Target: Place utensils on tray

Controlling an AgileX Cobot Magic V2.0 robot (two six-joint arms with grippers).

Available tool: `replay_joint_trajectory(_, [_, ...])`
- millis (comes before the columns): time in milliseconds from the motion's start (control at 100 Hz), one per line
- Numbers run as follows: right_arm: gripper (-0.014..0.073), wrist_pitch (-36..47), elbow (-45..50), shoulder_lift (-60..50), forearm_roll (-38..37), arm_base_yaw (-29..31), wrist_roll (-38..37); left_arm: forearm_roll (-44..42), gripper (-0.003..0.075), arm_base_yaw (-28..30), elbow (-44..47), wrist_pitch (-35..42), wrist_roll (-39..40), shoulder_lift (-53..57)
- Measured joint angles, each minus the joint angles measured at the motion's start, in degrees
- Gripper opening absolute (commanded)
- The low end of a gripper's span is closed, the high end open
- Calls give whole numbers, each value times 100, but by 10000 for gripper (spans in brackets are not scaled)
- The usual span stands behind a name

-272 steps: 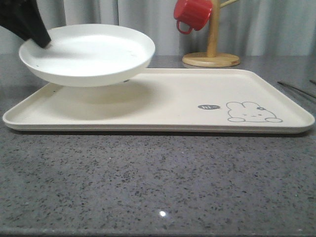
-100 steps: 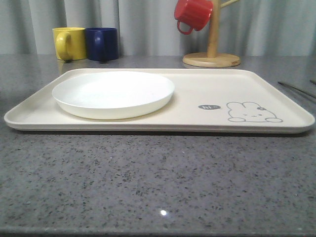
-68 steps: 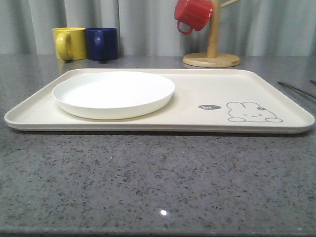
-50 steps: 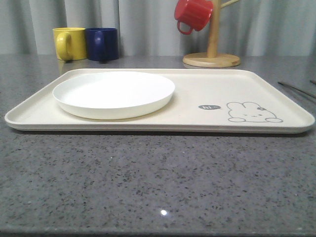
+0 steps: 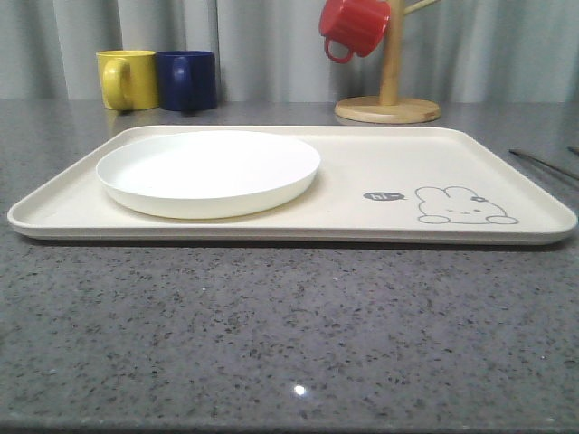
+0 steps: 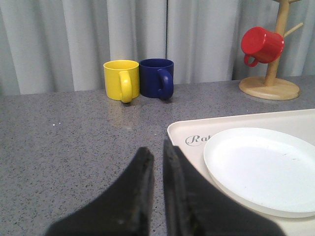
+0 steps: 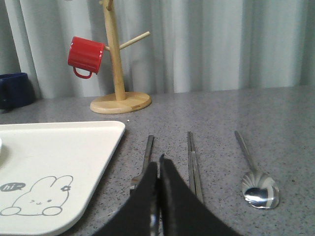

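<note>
Front view, tray: the large flat cream rectangular tray with a grey rabbit drawing [image 5: 380, 181] lies on the speckled grey stone tabletop [image 5: 289, 334].
Front view, plate: a round white plate [image 5: 208, 170] sits on the tray's left half, the rabbit drawing bare to its right.
Front view, mugs: a yellow mug [image 5: 127, 79] and a dark blue mug [image 5: 187, 80] stand touching behind the tray's left corner; a red mug [image 5: 354, 25] hangs on a wooden mug tree [image 5: 389, 86] behind the middle.
Front view, cutlery: a thin dark strip at the far right edge of the tabletop, off the tray; too slim to tell which piece.

Left wrist view, left end effector [image 6: 158, 160]: black fingers nearly together, a narrow slit between them, nothing held; it hangs over bare tabletop just beside the tray's corner, where script lettering shows.
Left wrist view, plate: just inside that corner.

Right wrist view, right end effector [image 7: 159, 173]: fingers pressed together, holding nothing that I can see.
Right wrist view, utensils: the slim silver metal fork [image 7: 145, 161], the pair of straight silver chopsticks [image 7: 193, 164] and the oval-bowled silver spoon [image 7: 258, 184] lie side by side on the tabletop beside the tray, all off it. The fork is nearest the tray, its tines hidden behind the fingers.
</note>
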State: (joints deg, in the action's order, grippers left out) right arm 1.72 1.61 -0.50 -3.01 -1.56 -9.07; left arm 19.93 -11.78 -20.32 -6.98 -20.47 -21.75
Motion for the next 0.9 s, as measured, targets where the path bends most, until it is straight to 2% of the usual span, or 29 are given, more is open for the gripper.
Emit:
replay_joint_trajectory(130, [-78,-431,-290,0,218,0,0,0,-17,0,0,0,0,0])
replay_joint_trajectory(290, [-78,-1612,-1314,189,550,0,0,0,-17,0,0,0,0,0])
replay_joint_trajectory(440, [-78,-3141,-2596,1222,634,0,0,0,-17,0,0,0,0,0])
replay_joint_trajectory(560, [-78,-3932,-3587,2253,634,0,0,0,-17,0,0,0,0,0])
replay_joint_trajectory(700, [-78,-4152,-4354,3292,644,0,0,0,-17,0,0,0,0,0])
replay_joint_trajectory(900, [-51,-4232,-4671,4321,644,0,0,0,-17,0,0,0,0,0])
